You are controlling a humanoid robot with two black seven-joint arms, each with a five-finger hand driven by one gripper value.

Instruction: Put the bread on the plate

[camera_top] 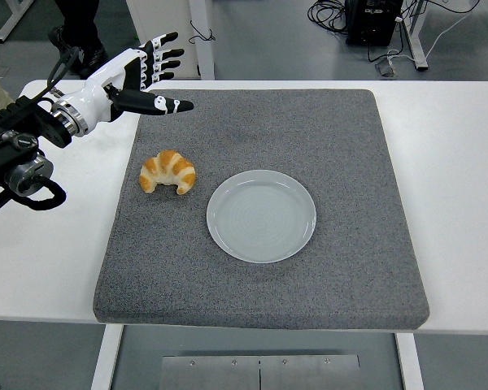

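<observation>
Grey mat (309,130) is supporting croissant (168,171) beside empty plate (261,215); left hand (138,77) is hovering wide open, holding nothing.

- We have one view only, from high on the robot's side, facing forward and down.
- The left hand (134,77) sits upper left; the table's (464,203) near edge lies well below it.
</observation>
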